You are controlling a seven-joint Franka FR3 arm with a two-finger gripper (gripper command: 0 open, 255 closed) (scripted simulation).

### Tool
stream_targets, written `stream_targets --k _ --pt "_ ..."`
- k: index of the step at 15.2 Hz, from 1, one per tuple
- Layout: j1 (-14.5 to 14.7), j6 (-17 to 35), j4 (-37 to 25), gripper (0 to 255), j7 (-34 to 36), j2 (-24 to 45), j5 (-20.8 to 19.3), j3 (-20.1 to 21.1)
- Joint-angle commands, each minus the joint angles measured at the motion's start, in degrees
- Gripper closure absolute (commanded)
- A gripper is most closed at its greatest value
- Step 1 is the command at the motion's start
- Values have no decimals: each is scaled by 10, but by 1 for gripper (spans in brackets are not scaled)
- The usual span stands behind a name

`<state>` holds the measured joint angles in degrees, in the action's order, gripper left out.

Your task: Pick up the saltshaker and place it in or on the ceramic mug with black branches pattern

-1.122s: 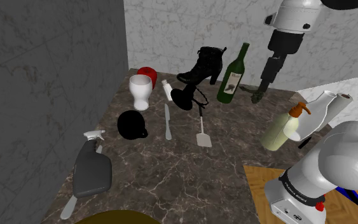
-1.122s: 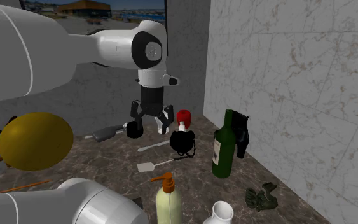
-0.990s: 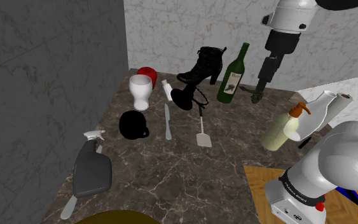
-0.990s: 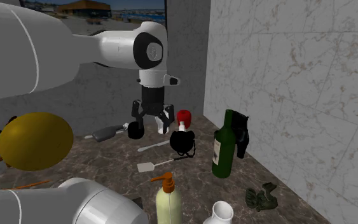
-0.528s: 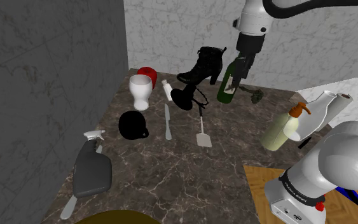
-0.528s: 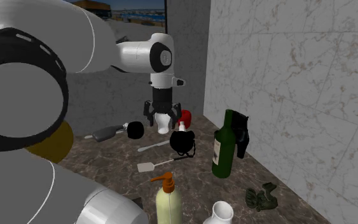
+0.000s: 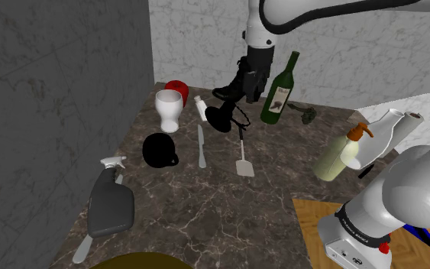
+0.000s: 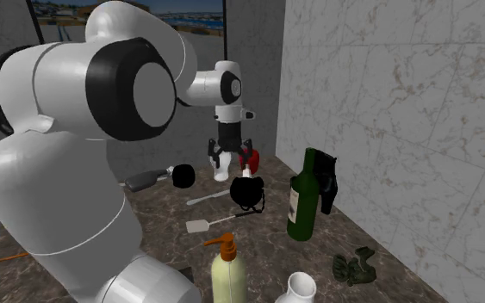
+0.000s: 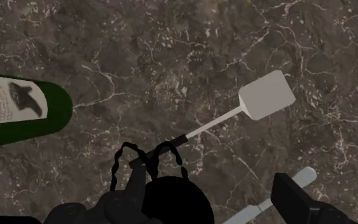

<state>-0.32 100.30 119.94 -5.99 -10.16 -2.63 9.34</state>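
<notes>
The saltshaker (image 7: 200,105) is a small white bottle standing between a white goblet (image 7: 168,109) and a black rounded mug with wiry black loops (image 7: 221,117). It also peeks out above that mug in the second exterior view (image 8: 247,174). A second plain black mug (image 7: 160,150) sits nearer the front. My gripper (image 7: 251,90) hangs open in the air in front of the black boot (image 7: 255,70), to the right of and above the saltshaker, holding nothing. In the wrist view the looped mug (image 9: 171,197) lies between my spread fingers (image 9: 295,197).
A green wine bottle (image 7: 279,90) stands right of the gripper. A spatula (image 7: 243,162) and a knife (image 7: 201,147) lie mid-counter. A red cup (image 7: 176,87), spray bottle (image 7: 111,200), soap dispenser (image 7: 341,153) and the marble back wall ring the counter.
The arm has swung from the back right corner toward the shoulder view's left, past the wine bottle, and now hangs by the boot. The fingers stayed open; nothing on the counter moved.
</notes>
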Motion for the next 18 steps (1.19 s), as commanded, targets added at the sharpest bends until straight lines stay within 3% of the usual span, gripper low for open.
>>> stream_targets --k 1,11,18 --pt "1 9 -36 0 4 50 -15 6" --pt "29 -11 -277 0 22 298 -94 17" --pt "72 -82 -531 0 9 498 -142 6"
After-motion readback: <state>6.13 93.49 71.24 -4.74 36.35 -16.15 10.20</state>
